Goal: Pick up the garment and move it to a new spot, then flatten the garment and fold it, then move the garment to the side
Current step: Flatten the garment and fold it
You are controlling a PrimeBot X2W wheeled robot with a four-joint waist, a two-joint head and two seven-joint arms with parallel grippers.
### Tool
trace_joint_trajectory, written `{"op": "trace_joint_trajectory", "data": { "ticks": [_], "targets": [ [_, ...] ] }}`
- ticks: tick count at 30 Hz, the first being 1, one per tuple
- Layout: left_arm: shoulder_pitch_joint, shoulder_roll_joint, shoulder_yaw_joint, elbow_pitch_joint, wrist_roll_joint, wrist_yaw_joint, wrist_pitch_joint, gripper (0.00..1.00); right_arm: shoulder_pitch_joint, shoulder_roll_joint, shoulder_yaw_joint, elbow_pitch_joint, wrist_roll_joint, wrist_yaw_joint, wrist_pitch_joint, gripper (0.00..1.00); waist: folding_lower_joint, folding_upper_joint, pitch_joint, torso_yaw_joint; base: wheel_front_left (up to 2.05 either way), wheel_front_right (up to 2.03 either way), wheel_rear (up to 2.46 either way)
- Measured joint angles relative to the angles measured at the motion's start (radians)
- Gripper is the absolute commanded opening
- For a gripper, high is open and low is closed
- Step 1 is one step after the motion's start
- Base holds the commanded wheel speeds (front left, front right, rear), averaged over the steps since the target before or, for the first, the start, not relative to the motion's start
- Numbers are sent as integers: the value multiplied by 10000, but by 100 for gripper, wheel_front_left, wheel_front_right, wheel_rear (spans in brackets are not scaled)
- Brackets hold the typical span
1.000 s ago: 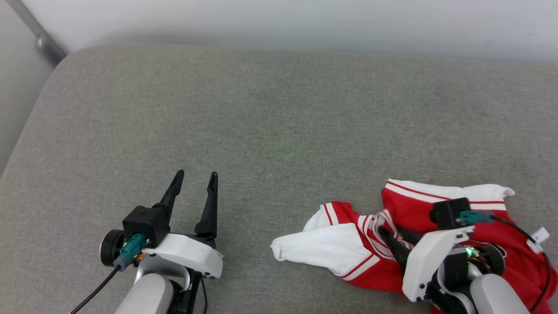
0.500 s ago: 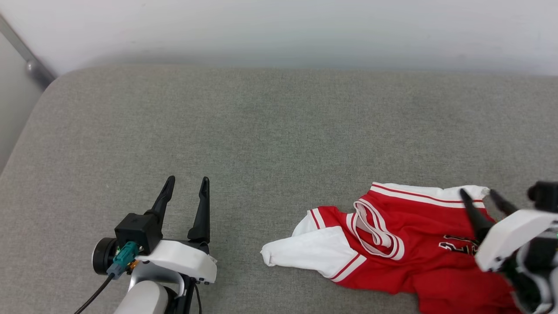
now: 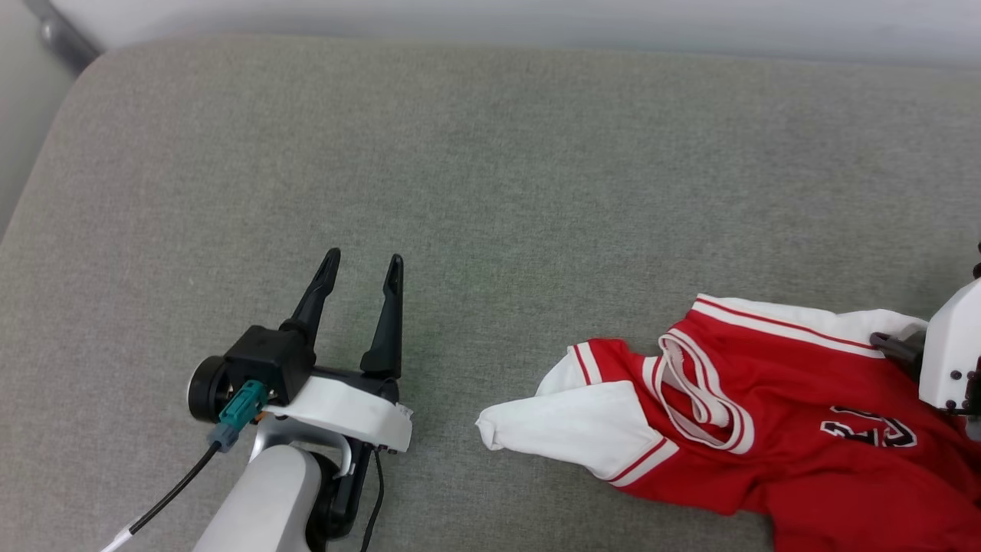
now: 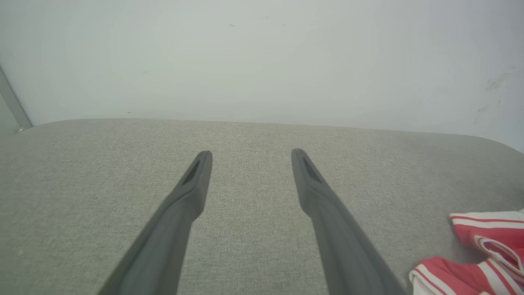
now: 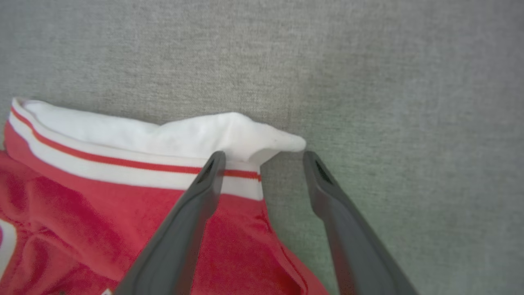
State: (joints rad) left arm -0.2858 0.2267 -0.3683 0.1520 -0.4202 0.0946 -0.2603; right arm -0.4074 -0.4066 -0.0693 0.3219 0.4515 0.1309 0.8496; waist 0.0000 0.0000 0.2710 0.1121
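The garment (image 3: 774,406), a red jersey T-shirt with white sleeves and black numbers, lies rumpled on the grey cushion at the right, collar up, one white sleeve pointing left. In the right wrist view my right gripper (image 5: 263,157) stands open over the far white sleeve's corner (image 5: 245,139). One finger is above the striped trim, the other above bare cushion, and nothing is held. Its white housing (image 3: 950,353) shows at the head view's right edge. My left gripper (image 3: 362,259) is open and empty, well to the left of the garment (image 4: 483,246).
The grey fabric cushion (image 3: 490,176) spreads wide, with bare room at the middle, left and back. A white wall (image 4: 262,61) rises right behind it. A metal post (image 3: 57,34) stands at the far left corner, where the cushion's edge rounds off.
My right gripper has opened, let go of the garment near the collar and moved right to the far sleeve. The shirt's chest now lies uncovered. The head camera has shifted.
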Motion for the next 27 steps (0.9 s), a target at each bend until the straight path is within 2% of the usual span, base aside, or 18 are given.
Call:
{"op": "trace_joint_trajectory", "data": {
  "ticks": [3,6,7,8,9,13,17,20,23,25,26,27],
  "targets": [
    [-177,-171,56,-36,109,-132,-21,100,-249,73,-142,291,-69,0,842,100,0,0,379,179,0,0,0],
    [-213,-247,113,-10,132,-171,-25,100,-326,140,-215,334,-151,0,1110,100,0,0,507,267,0,0,0],
    [-215,-276,157,8,153,-194,-25,100,-335,211,-330,353,-134,0,1181,56,0,0,551,304,0,0,0],
    [-215,-307,201,29,192,-219,-25,100,-339,245,-418,353,-138,-2,1287,24,0,0,584,335,0,0,0],
    [-215,-326,236,50,213,-249,-25,100,-350,249,-460,326,-138,-2,1352,0,0,0,605,352,0,0,0],
    [-184,-380,466,123,303,-324,-25,100,-355,360,-343,-102,-222,0,1183,0,0,0,526,277,0,0,0],
    [-45,-380,631,207,393,-364,-25,100,-514,284,-190,-1047,-508,0,336,0,0,0,332,94,0,0,0],
    [14,-383,711,221,472,-410,-25,100,-739,192,-522,-1764,-606,0,-157,0,0,0,165,-90,0,0,0],
    [137,-391,769,230,481,-422,-25,100,-579,190,-1166,-2326,-723,0,-458,0,0,0,5,-291,0,0,0],
    [226,-393,802,224,514,-437,-27,100,198,426,-2234,-2769,-851,0,-725,0,0,0,-138,-475,0,0,0],
    [226,-393,802,224,514,-437,-27,100,198,426,-2234,-2769,-851,0,-725,0,0,0,-138,-475,0,0,0],
    [264,-393,807,224,529,-462,-25,100,578,587,-2660,-2865,-913,0,-838,0,0,0,-175,-529,0,0,0]
  ]
}}
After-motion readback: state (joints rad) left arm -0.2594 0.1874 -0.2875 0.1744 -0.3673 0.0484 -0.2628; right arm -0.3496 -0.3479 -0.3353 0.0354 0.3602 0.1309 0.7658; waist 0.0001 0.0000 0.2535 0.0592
